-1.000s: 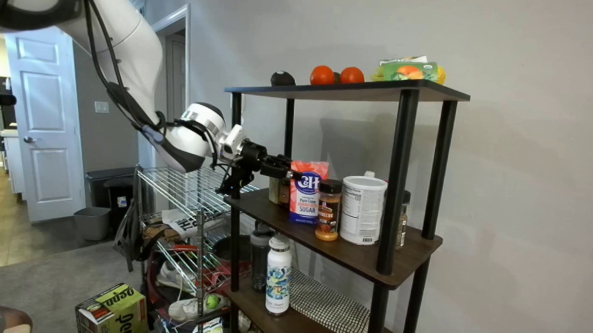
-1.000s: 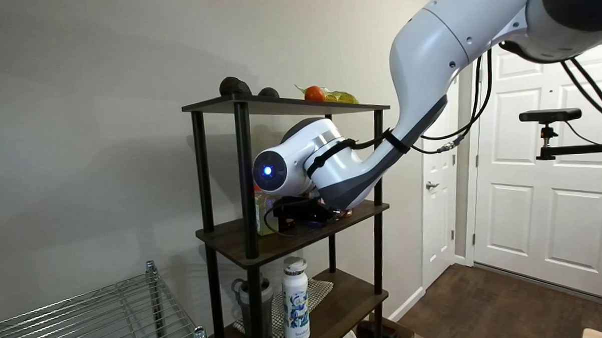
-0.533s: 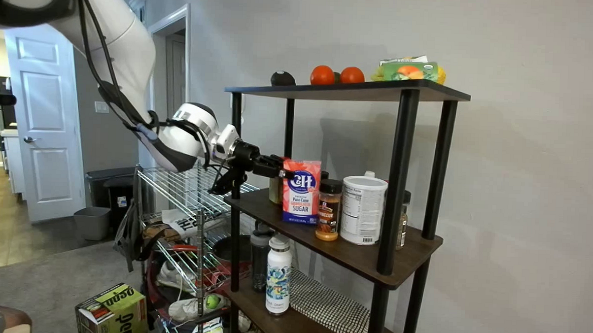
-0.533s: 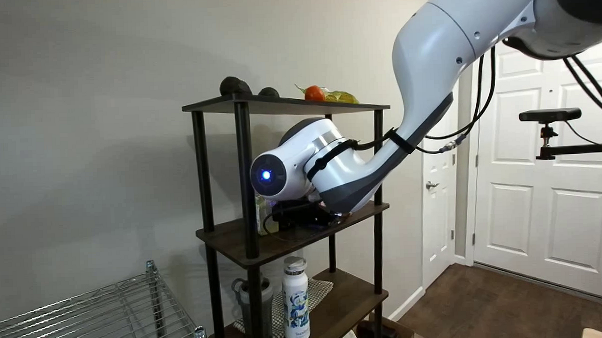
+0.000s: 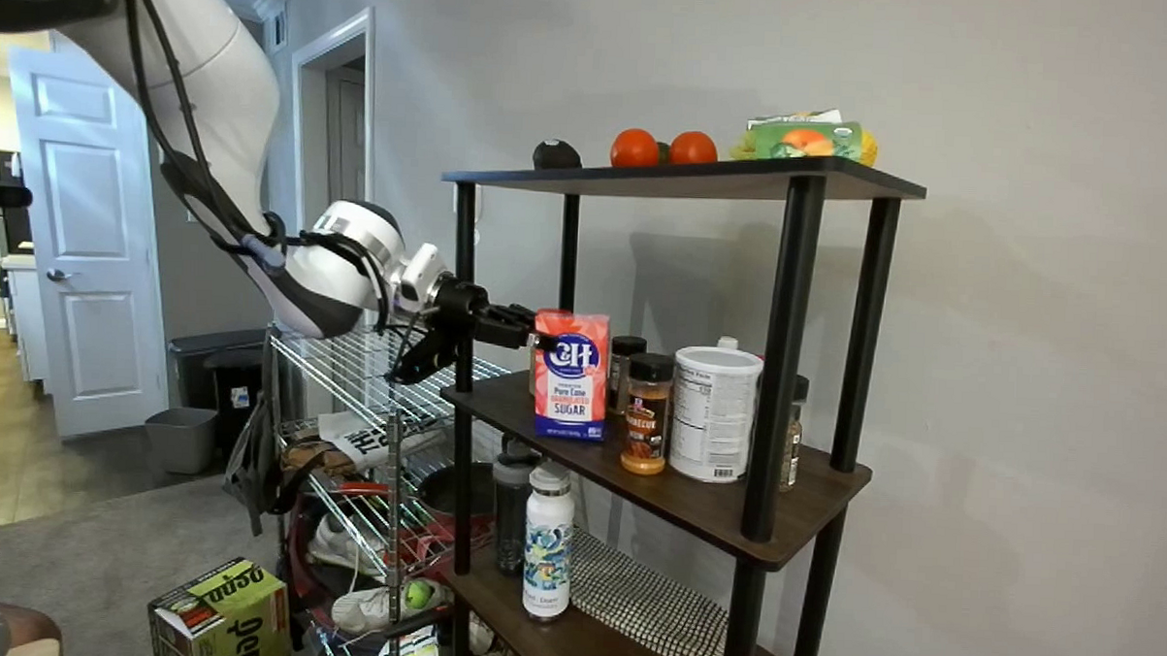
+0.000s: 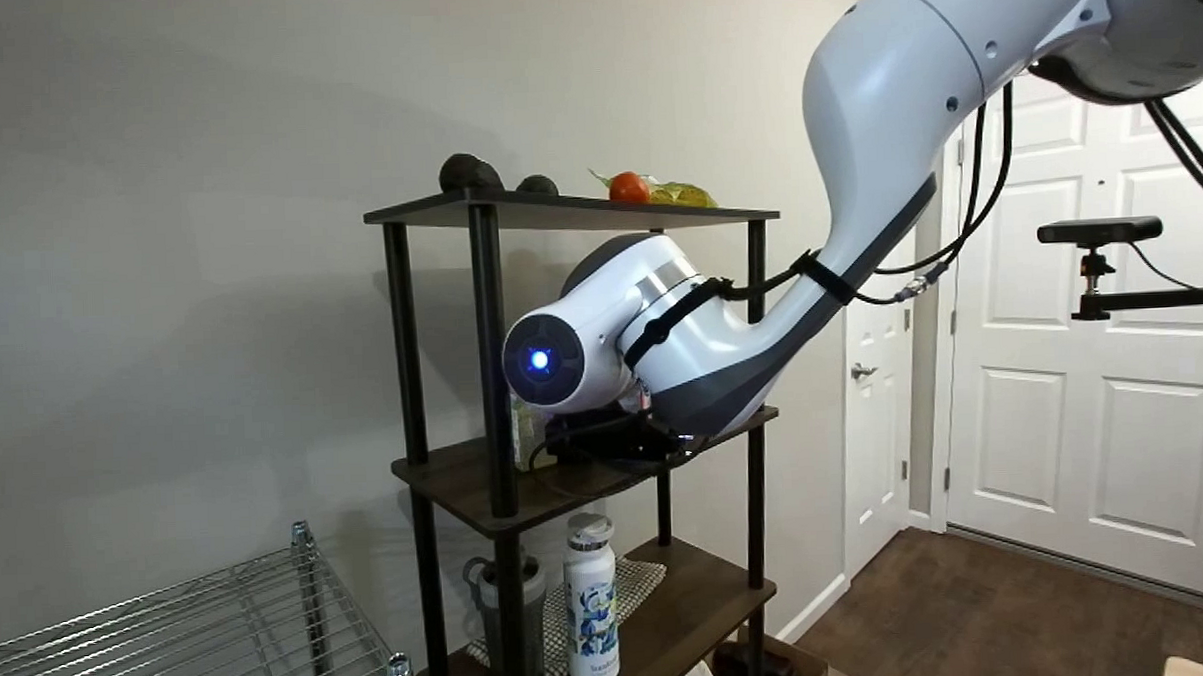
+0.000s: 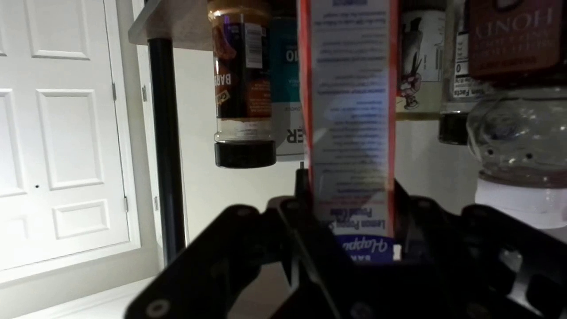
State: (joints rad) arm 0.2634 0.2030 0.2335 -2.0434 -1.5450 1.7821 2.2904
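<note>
gripper (image 7: 352, 195) is clamped high on the sugar bag (image 5: 571, 381), upright on or just above the middle shelf (image 5: 819, 490); by a sideways swing, the nearby barbecue jar (image 5: 646, 420) could be toppled.

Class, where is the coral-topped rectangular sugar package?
In an exterior view, the sugar package is near the left end of the brown middle shelf, gripped by the black end effector.

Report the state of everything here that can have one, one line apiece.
Sugar box: upright, held
Gripper: closed on it
Barbecue seasoning jar: upright, capped
White tub: upright
White bottle: upright, lid on
Arm light: on, blue
Background door, in an exterior view: open
Door with round knob, in an exterior view: shut
</note>
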